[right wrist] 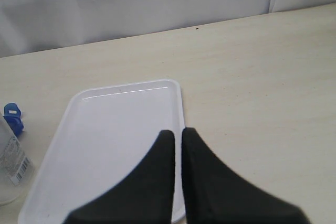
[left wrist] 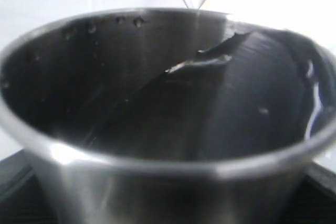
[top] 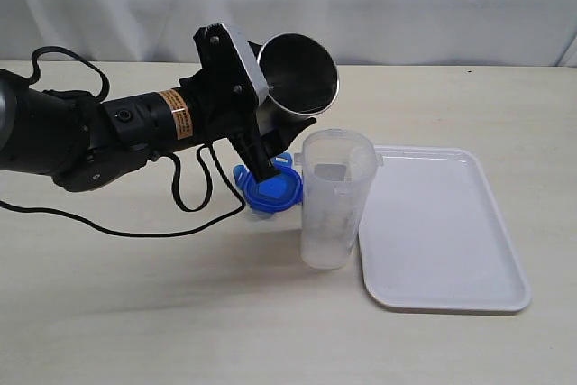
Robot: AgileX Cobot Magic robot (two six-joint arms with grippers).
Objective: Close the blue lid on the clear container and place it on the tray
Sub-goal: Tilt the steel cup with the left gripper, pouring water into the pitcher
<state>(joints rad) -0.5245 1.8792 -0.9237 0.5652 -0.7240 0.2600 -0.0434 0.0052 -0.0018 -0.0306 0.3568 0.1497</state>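
The steel cup (left wrist: pixel 157 129) is filling the left wrist view in a blur and running off its edges, while the blue lid (top: pixel 270 194) is lying partly hidden behind the left end effector (top: pixel 284 137) and the clear container (top: pixel 334 205), itself being cropped in the right wrist view.

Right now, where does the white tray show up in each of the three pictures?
Exterior view: the tray lies right of centre, beside the clear container.
Left wrist view: not visible; the steel cup fills the picture.
Right wrist view: the tray spreads behind the shut right claw.
Shared landmark: the clear container beside the tray, cut off at the right wrist picture's edge.
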